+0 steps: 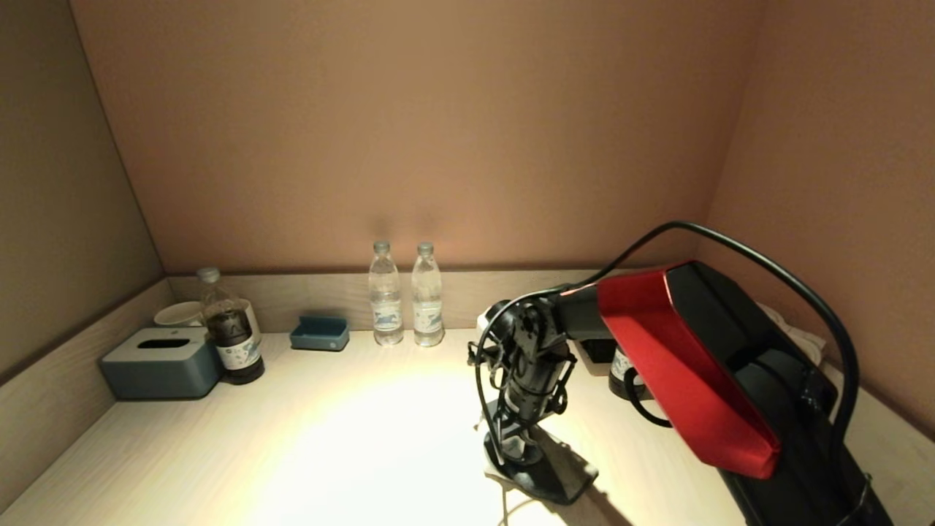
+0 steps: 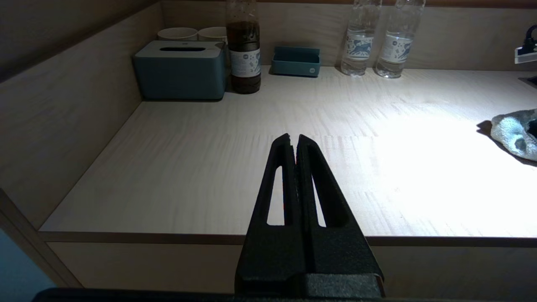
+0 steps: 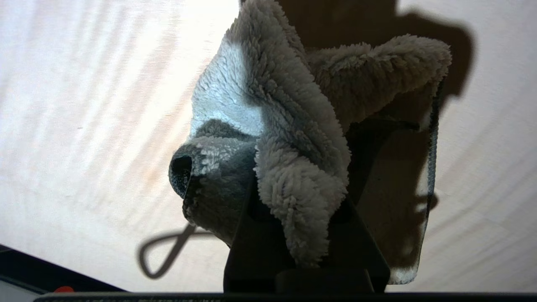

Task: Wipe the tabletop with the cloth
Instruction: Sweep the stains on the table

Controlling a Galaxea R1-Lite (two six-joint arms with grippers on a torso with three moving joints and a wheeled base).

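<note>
A fluffy grey cloth, bunched and folded, is clamped in the right gripper against the tabletop; the left gripper is held closed, empty, at the tabletop's near edge.

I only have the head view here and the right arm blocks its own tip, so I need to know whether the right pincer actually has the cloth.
Observer: Yes. In the right wrist view the right pincer is shut on the cloth, which bunches up between its fingers.
Operator: Is the cloth on the tabletop?
Observer: The left wrist view shows the cloth's fluffy edge resting on the tabletop, in the bright patch of light.
Operator: And the left pincer? I can't see it at all.
Observer: The left pincer is shut and empty, held near the table's front edge, pointing toward the dark bottle and tissue box.
</note>
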